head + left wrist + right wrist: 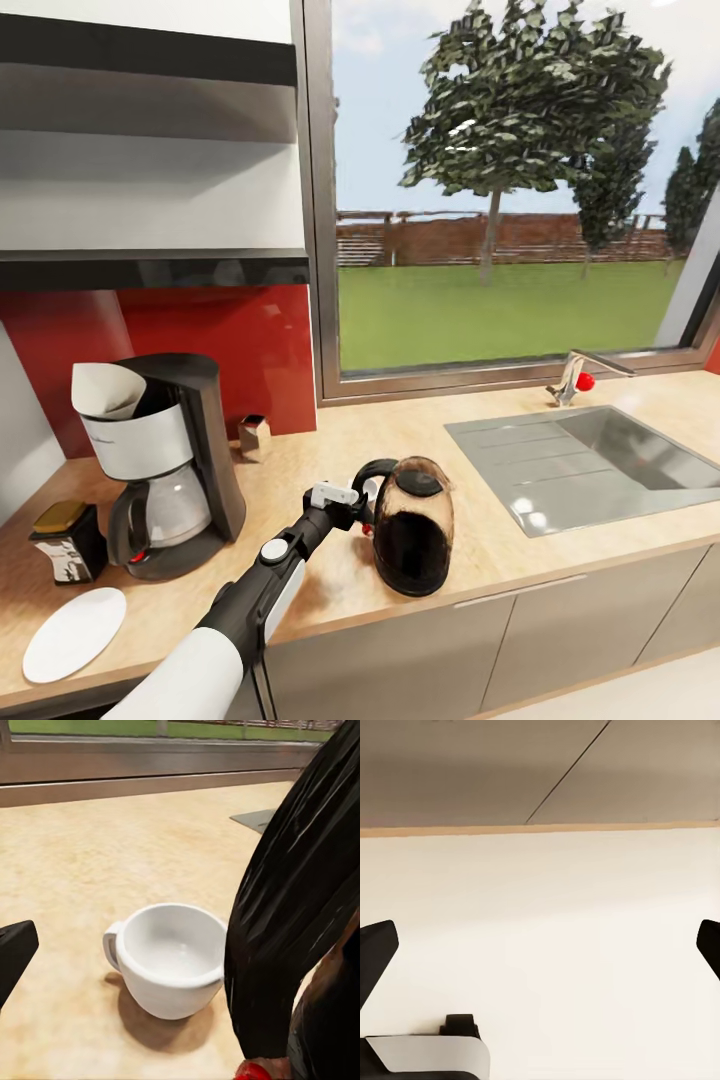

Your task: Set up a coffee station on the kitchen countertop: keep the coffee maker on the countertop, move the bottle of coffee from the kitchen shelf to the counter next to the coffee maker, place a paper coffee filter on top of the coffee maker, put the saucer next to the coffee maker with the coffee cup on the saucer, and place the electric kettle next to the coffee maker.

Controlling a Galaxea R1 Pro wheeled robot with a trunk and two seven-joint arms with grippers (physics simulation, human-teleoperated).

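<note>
Left pincer (358,497): open at the electric kettle (412,540) handle, near the tabletop (480,540) front edge.
Right pincer (540,945): released, fingertips spread.
Coffee cup (169,958): stood upright just beside the kettle.

The electric kettle (413,540) is dark brown-black with a red spot, the coffee cup (171,958) and saucer (74,633) plain white (no pattern), the countertop (480,560) pale wood-grained, the backsplash (230,345) red.
</note>
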